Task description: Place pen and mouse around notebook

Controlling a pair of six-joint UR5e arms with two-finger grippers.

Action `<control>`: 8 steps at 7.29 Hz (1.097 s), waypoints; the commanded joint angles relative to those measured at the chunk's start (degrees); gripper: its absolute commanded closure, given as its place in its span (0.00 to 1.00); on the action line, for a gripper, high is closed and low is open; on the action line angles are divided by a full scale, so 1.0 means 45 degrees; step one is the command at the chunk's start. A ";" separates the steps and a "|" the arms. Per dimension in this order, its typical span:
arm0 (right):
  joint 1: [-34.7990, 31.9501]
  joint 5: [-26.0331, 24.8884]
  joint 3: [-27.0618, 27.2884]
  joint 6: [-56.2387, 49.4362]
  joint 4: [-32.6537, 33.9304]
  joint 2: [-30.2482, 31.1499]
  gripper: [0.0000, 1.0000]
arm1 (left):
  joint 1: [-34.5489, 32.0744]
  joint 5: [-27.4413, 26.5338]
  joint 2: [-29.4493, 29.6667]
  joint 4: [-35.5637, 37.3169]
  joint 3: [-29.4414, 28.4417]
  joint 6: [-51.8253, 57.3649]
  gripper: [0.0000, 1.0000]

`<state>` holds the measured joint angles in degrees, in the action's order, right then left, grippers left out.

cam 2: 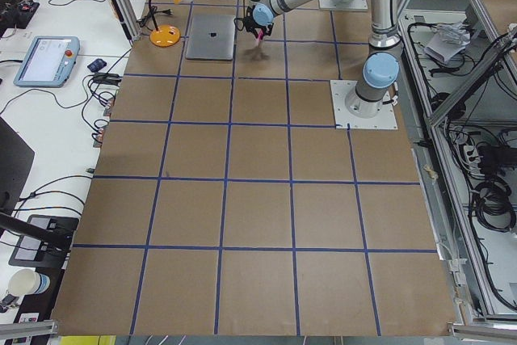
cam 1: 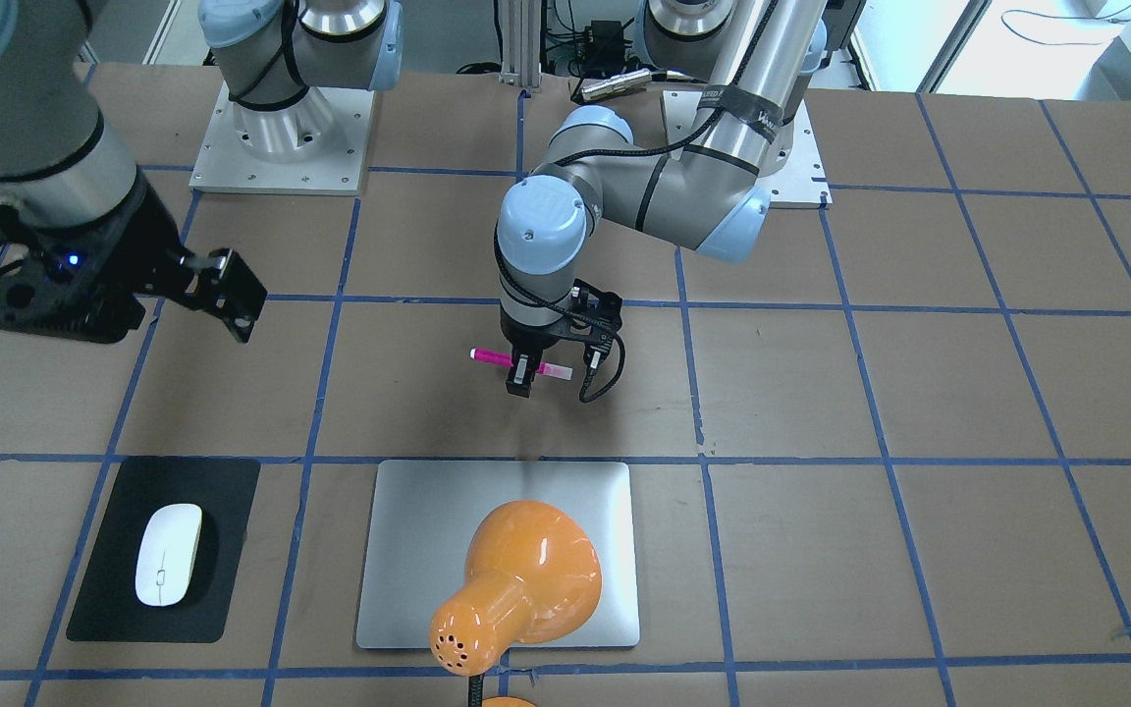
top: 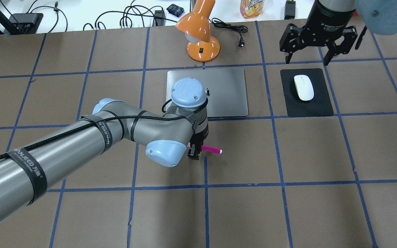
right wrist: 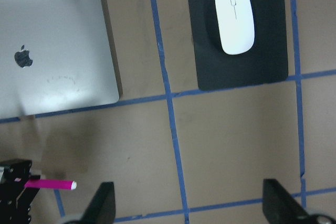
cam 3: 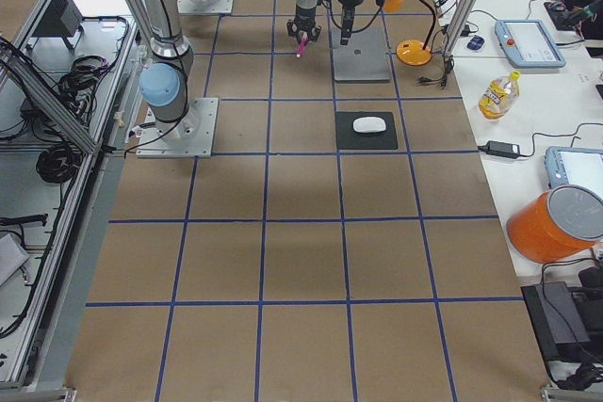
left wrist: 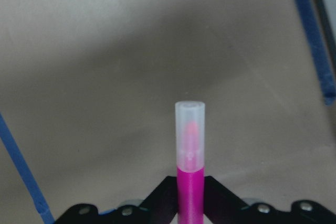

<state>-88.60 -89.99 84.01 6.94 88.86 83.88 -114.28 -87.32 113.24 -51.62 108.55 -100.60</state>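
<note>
The left gripper (cam 1: 523, 378) has its jaws closed on the pen (cam 1: 492, 357), holding it level just short of the notebook (cam 1: 408, 550), apart from it. The right gripper (top: 307, 60) hangs spread wide near the mouse (cam 1: 169, 554), which lies on a black mat (cam 1: 114, 589). Released too high, the round pen may roll away

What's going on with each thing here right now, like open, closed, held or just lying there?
pen: held by the left gripper.
left gripper: jaws shut on the pen.
right gripper: jaws open, empty.
mouse: lying on the black mat.
notebook: closed, flat on the table.
</note>
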 commanded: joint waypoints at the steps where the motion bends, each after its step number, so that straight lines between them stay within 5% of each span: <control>1: -0.0290 0.0056 0.0701 0.0549 -0.0938 0.1589 0.00 | 0.0004 -0.0009 0.0148 0.0104 -0.0039 0.0531 1.00; 2: -0.0465 0.0191 0.1131 0.0742 -0.0706 0.1866 0.00 | 0.0005 0.0107 0.0166 0.0104 -0.0001 0.0558 0.85; 4: -0.0837 0.0505 0.1291 0.0840 -0.0078 0.2064 0.00 | 0.0005 0.0206 0.0167 0.0104 0.0116 0.0558 0.26; 8: -0.0838 0.0642 0.1272 0.0801 -0.0038 0.2025 0.00 | 0.1267 0.0635 -0.0883 -0.0186 -0.0350 0.2631 0.13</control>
<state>-92.36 -87.07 89.72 10.40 88.91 93.07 -111.67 -84.78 111.51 -51.62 107.80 -94.69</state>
